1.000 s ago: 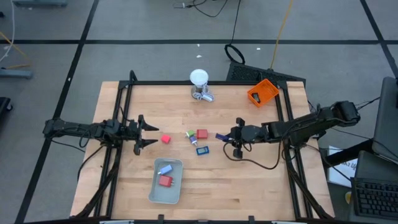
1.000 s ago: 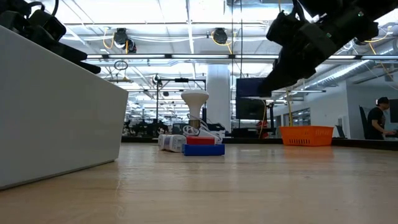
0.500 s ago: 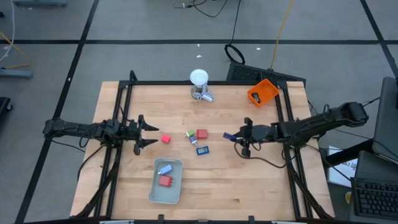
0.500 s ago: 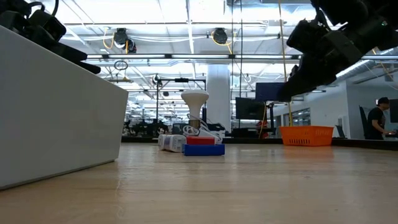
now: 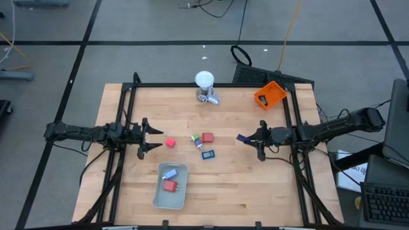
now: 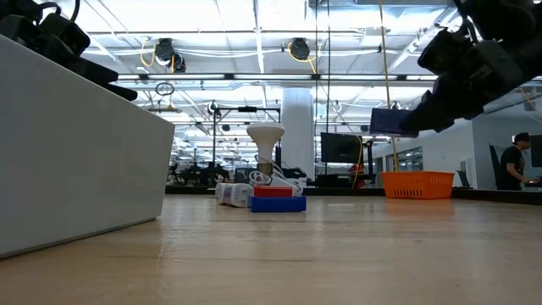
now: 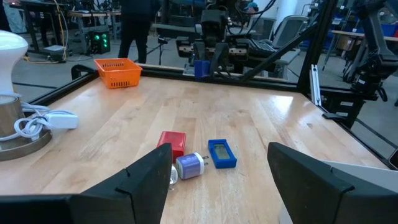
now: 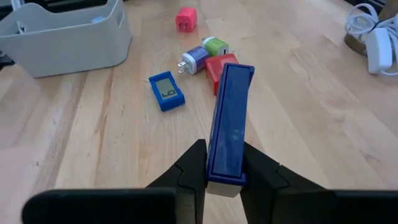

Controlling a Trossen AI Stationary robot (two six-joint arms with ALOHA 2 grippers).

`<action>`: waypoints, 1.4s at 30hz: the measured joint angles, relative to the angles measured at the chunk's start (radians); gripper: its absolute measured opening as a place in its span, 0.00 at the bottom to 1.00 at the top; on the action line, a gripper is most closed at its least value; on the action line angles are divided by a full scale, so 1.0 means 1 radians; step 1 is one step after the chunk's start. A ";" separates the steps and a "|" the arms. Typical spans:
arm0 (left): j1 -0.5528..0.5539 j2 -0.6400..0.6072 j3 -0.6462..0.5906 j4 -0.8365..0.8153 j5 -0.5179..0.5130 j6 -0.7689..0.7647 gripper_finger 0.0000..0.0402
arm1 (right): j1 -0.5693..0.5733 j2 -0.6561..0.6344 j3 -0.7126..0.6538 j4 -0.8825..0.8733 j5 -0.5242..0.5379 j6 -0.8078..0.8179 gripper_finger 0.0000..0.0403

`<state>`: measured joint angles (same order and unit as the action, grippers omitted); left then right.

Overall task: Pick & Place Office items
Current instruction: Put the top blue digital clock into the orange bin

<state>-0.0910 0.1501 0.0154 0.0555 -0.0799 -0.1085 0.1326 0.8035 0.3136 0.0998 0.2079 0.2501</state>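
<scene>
Two fingers of the right gripper (image 8: 224,180) pinch a dark-blue bar (image 8: 227,124) at the table's 3 o'clock, plain only at the wrist; overhead, it has drifted right; left gripper (image 5: 151,137) spread at 9 o'clock

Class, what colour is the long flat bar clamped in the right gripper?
Dark blue: the bar, clearest in the right wrist view.
</scene>
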 joint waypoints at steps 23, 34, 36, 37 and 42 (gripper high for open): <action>0.000 0.000 0.000 0.000 0.000 0.000 0.67 | -0.054 -0.044 -0.040 0.001 0.190 0.112 0.15; 0.000 0.000 0.000 0.000 0.000 0.000 0.67 | -0.101 -0.044 -0.040 0.000 0.245 0.188 0.15; 0.000 0.000 0.000 0.000 0.000 0.000 0.67 | -0.101 -0.044 -0.040 0.000 0.284 0.195 0.15; 0.000 0.000 0.000 0.000 0.000 0.000 0.67 | -0.101 -0.044 -0.040 0.000 0.301 0.195 0.15; 0.000 0.000 0.000 0.000 0.000 0.000 0.67 | -0.101 -0.044 -0.040 0.000 0.384 0.212 0.15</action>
<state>-0.0910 0.1505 0.0154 0.0559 -0.0799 -0.1085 0.0315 0.7597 0.2735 0.0998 0.5915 0.4621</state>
